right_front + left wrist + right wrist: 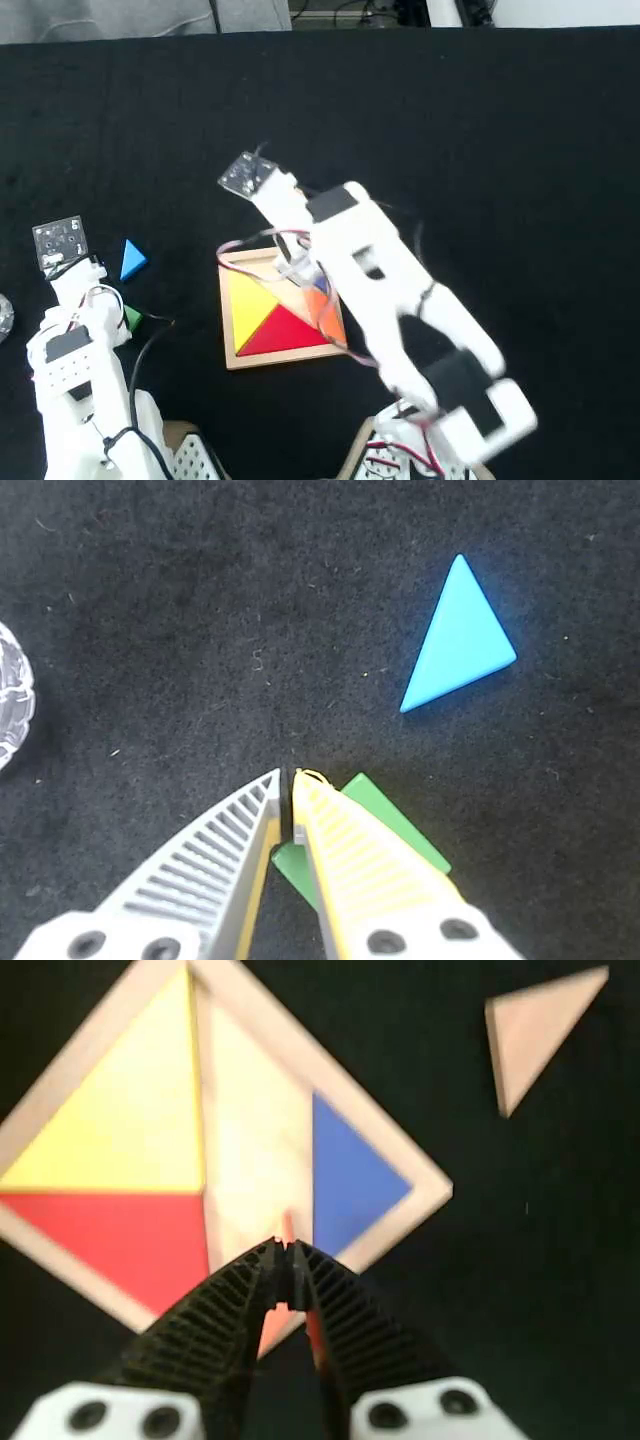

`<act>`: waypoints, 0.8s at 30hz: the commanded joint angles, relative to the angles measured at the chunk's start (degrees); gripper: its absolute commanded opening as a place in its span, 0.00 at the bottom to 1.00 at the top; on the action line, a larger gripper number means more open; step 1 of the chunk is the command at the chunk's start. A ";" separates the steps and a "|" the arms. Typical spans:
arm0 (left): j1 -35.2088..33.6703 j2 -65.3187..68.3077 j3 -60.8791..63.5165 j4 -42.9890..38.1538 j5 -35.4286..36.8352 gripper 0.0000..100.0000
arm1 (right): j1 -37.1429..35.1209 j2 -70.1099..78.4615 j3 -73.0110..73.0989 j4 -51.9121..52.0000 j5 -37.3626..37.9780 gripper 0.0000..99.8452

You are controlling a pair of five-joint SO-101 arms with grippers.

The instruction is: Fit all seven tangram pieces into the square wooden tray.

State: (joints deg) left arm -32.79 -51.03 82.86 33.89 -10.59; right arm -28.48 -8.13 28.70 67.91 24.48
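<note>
The square wooden tray (228,262) holds a yellow triangle (130,1110), a red triangle (110,1235) and a dark blue triangle (350,1175), with bare wood between them. My right gripper (288,1250) hangs over the tray's corner, shut on an orange piece (288,1226) that pokes past its tips. A pale triangle (540,1035) lies on the cloth outside the tray. My left gripper (290,777) is shut, low over a flat green piece (395,820). Beyond it lies a light blue triangle (460,640), also seen left of the tray (132,258).
The table is covered in black cloth. A clear round object (10,695) sits at the far left edge. The right arm (370,270) stretches over the tray's right side and hides part of it. Both arm bases stand at the front edge.
</note>
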 commanded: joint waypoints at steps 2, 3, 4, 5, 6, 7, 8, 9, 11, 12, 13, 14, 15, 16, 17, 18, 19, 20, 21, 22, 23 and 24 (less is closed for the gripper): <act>0.66 -0.70 -2.42 0.09 -0.26 0.03 | 1.76 -8.57 8.84 3.87 5.45 0.01; 0.66 -0.70 -2.42 0.09 -0.26 0.03 | 2.37 -8.75 10.77 3.96 5.54 0.01; 0.57 -0.70 -2.42 0.09 -0.26 0.03 | 3.43 -8.75 12.35 3.87 5.80 0.01; 0.66 -0.70 -2.42 0.09 -0.26 0.03 | 4.66 -8.75 13.67 3.52 5.89 0.01; 0.66 -0.70 -2.42 0.09 -0.26 0.03 | 5.89 -8.75 14.64 2.73 5.98 0.01; 0.66 -0.70 -2.42 0.09 -0.26 0.03 | 6.77 -8.75 15.34 2.02 5.98 0.01; 0.66 -0.70 -2.42 0.09 -0.26 0.03 | 7.21 -8.75 15.96 1.41 6.07 0.01; 0.66 -0.70 -2.42 0.09 -0.26 0.03 | 7.30 -8.75 16.31 1.14 6.07 0.01; 0.57 -0.70 -2.42 0.09 -0.26 0.03 | 6.33 -8.66 16.84 1.05 7.12 0.01; 0.48 -0.70 -2.42 0.09 -0.26 0.03 | 5.45 -8.66 17.27 0.88 7.47 0.01; 0.48 -0.70 -2.42 0.09 -0.26 0.03 | 4.66 -8.66 17.80 0.53 7.47 0.01; 0.48 -0.70 -2.42 0.09 -0.26 0.03 | 3.87 -8.66 18.51 -0.35 7.12 0.01; 0.48 -0.70 -2.42 0.09 -0.26 0.03 | 3.16 -8.66 19.30 -1.49 6.77 0.01; 0.48 -0.70 -2.42 0.09 -0.26 0.03 | 2.73 -8.66 19.91 -2.37 6.51 0.01; 0.48 -0.70 -2.42 0.09 -0.26 0.03 | 2.55 -8.66 20.35 -3.08 6.33 0.01; 0.48 -0.70 -2.42 0.09 -0.26 0.03 | 2.46 -8.66 20.62 -3.34 6.42 0.01; 0.48 -0.70 -2.42 0.09 -0.26 0.03 | 2.55 -8.66 20.62 -3.52 6.42 0.01; 0.48 -0.70 -2.42 0.09 -0.26 0.03 | 2.64 -8.66 20.62 -3.60 6.42 0.01; 0.48 -0.70 -2.42 0.09 -0.26 0.03 | 2.64 -8.75 20.53 -3.60 6.42 0.01; 0.48 -0.70 -2.42 0.09 -0.26 0.03 | 2.37 -9.10 20.44 -3.69 6.42 0.01; 0.48 -0.70 -2.42 0.09 -0.26 0.03 | 2.20 -9.27 20.26 -3.60 6.42 0.01; 0.48 -0.70 -2.42 0.09 -0.26 0.03 | 1.93 -9.63 19.56 -3.25 6.33 0.01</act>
State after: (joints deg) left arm -32.79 -51.03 82.86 33.89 -10.59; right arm -25.14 -14.11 49.36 65.01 31.34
